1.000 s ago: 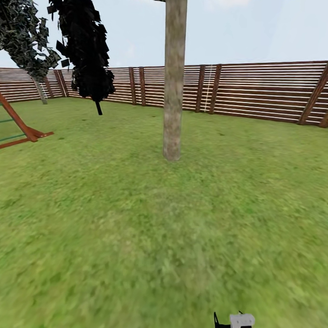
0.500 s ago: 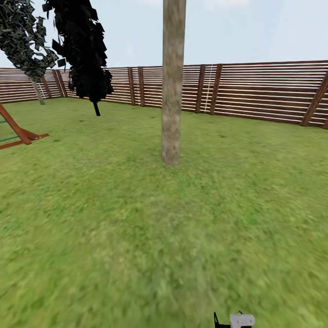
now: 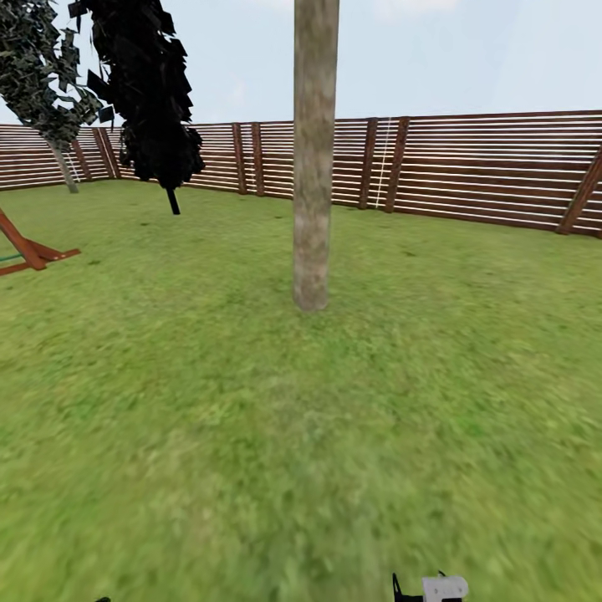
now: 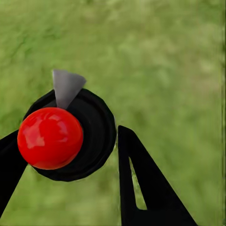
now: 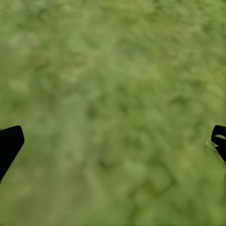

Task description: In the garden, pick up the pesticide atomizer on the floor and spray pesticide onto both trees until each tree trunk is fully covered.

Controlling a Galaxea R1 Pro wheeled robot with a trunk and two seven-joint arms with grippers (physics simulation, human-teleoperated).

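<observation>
Where the green grass lawn (image 3: 209, 401) ran back to the brown slatted wooden fence (image 3: 485, 167), the thick pale grey-brown tree trunk (image 3: 314, 159) stood mid-distance, its crown cut off above. A black column-shaped tree (image 3: 146, 92) rose far left. The left gripper (image 4: 70, 155) was clamped on the black atomizer with a red round knob (image 4: 50, 137); its body lay hidden beneath. The right gripper (image 5: 113, 141) hung spread wide over blurred grass, only its fingertips (image 5: 9, 143) showing.
</observation>
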